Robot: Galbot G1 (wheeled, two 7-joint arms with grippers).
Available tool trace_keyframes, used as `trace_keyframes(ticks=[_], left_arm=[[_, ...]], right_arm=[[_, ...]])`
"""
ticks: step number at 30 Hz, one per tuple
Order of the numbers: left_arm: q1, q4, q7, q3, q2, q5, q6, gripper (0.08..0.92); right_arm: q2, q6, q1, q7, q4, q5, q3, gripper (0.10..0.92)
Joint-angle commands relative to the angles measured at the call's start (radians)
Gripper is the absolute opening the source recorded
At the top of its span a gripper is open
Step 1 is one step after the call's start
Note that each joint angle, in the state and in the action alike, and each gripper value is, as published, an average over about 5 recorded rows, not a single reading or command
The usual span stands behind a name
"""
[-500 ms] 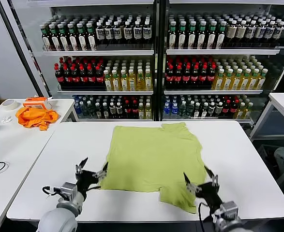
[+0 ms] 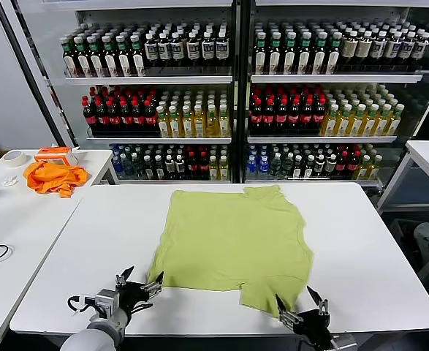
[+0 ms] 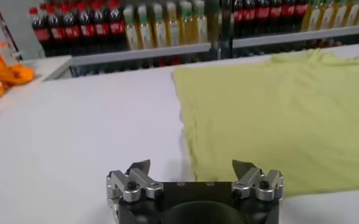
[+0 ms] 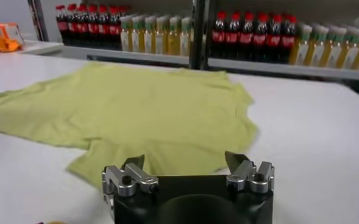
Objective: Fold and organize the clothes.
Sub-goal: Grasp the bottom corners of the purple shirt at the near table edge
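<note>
The T-shirt (image 2: 232, 245) lies flat on the white table (image 2: 90, 248). Left gripper (image 2: 139, 281) and right gripper (image 2: 300, 306) hover at its near edge, jaws apart, empty.

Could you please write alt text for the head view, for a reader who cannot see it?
A light yellow-green T-shirt lies spread on a white table, with the left gripper and right gripper open and empty at its near edge. Behind stand shelves of bottled drinks; an orange cloth sits on a side table.

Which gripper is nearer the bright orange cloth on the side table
Left. The left gripper sits at the table's near edge, on the side of the bright orange cloth; the right gripper is at the near right corner of the yellow-green T-shirt, farther away.
</note>
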Motion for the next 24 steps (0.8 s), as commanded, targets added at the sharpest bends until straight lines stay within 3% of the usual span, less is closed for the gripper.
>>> trace_keyframes(ticks=[1, 5, 24], left_arm=[[0.014, 0.013, -0.015, 0.004, -0.012, -0.010, 0.034, 0.818], [0.010, 0.023, -0.028, 0.004, -0.019, -0.020, 0.026, 0.764], [0.012, 0.021, -0.025, 0.053, -0.042, -0.017, -0.005, 0.204]], right_arm=[[0.002, -0.011, -0.014, 0.029, -0.003, 0.038, -0.020, 0.811], [0.005, -0.032, -0.013, 0.054, -0.002, 0.083, -0.029, 0.715], [0.008, 0.010, 0.010, -0.025, -0.030, 0.123, -0.015, 0.148]])
